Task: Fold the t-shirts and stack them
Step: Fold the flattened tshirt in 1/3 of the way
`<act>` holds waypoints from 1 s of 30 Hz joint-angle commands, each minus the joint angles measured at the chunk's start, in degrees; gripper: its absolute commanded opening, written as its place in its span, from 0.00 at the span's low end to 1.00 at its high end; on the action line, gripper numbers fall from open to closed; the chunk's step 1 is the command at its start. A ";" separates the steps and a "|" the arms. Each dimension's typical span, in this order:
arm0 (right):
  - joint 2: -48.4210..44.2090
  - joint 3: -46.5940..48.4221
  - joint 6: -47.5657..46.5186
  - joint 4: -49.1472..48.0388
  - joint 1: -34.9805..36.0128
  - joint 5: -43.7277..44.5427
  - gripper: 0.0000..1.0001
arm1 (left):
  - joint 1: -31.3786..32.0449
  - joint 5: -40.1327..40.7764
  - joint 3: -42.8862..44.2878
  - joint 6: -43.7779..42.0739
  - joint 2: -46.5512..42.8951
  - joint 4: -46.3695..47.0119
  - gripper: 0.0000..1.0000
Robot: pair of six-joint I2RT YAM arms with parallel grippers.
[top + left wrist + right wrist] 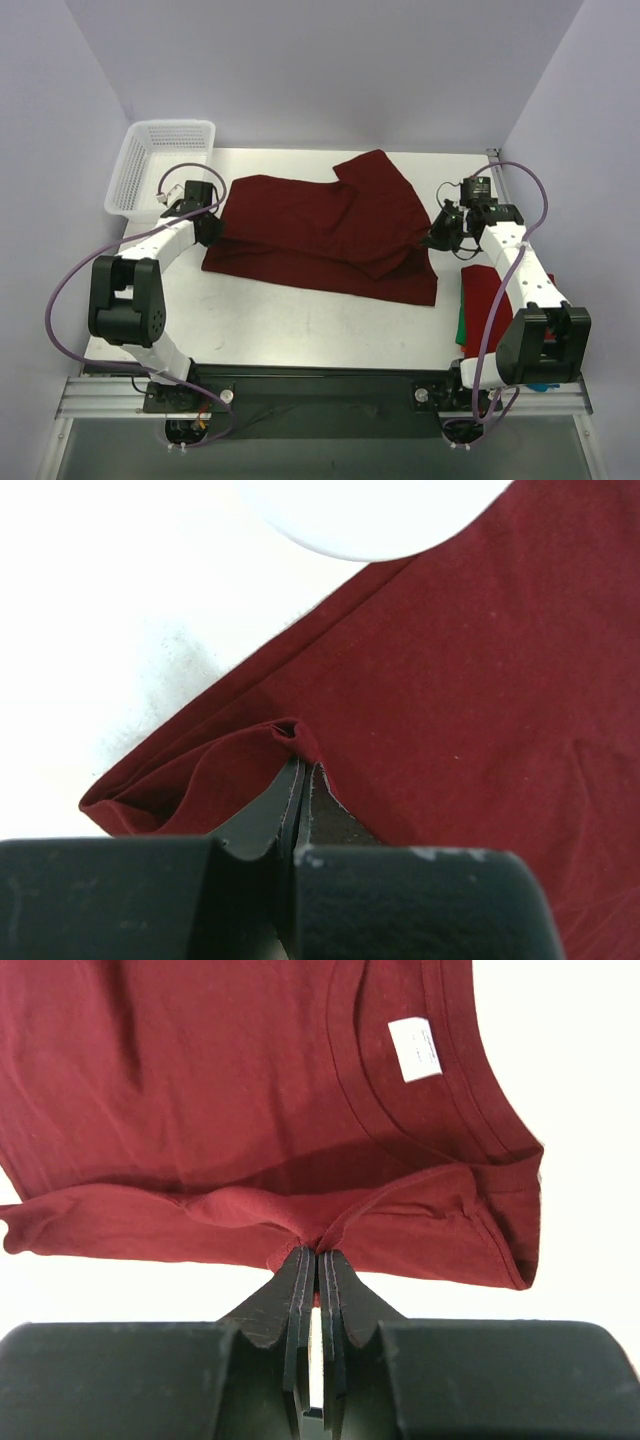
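Observation:
The dark maroon t-shirt [320, 235] lies spread across the middle of the table, partly folded over itself. My left gripper [210, 228] is shut on its left edge; in the left wrist view the cloth [460, 680] bunches at the closed tips [303, 765]. My right gripper [437, 237] is shut on its right edge near the collar; the right wrist view shows the neckline and white label [413, 1048] beyond the closed tips [318, 1252]. A brighter red t-shirt [485, 300] lies folded at the right edge on top of a green one [461, 330], mostly hidden by the right arm.
A white plastic mesh basket [160, 165] stands at the back left corner, just behind the left arm. The table's right rail [495, 160] runs close to the right arm. Bare white tabletop [300, 320] lies in front of the maroon shirt.

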State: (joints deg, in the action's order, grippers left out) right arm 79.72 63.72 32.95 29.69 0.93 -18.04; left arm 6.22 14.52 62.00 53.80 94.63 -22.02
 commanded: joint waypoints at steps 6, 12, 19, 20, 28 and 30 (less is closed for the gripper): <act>3.33 4.48 0.01 -0.69 -0.75 -1.47 0.00 | -0.68 -1.08 4.09 -1.07 3.72 2.68 0.00; 5.70 5.79 0.27 -1.13 -0.75 -1.47 0.00 | -0.94 -2.22 5.94 -1.50 5.74 3.74 0.00; 8.16 6.76 0.54 -1.83 -0.84 -1.56 0.00 | -1.38 -2.48 7.44 -1.77 7.76 3.21 0.00; 8.25 7.03 0.54 -2.01 -0.84 -1.56 0.00 | -1.47 -2.48 7.35 -1.86 7.76 3.21 0.00; 10.27 9.40 1.15 -2.62 -0.84 -2.70 0.00 | -2.00 -2.66 7.26 -2.03 7.94 3.48 0.00; 10.54 10.36 1.15 -2.53 -0.84 -2.61 0.00 | -2.09 -2.75 7.08 -1.95 7.94 3.56 0.00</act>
State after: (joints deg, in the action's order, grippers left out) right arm 89.86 70.94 33.58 27.16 0.40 -19.81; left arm 4.78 11.70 66.92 52.31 102.24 -21.10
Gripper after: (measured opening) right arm 0.040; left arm 0.027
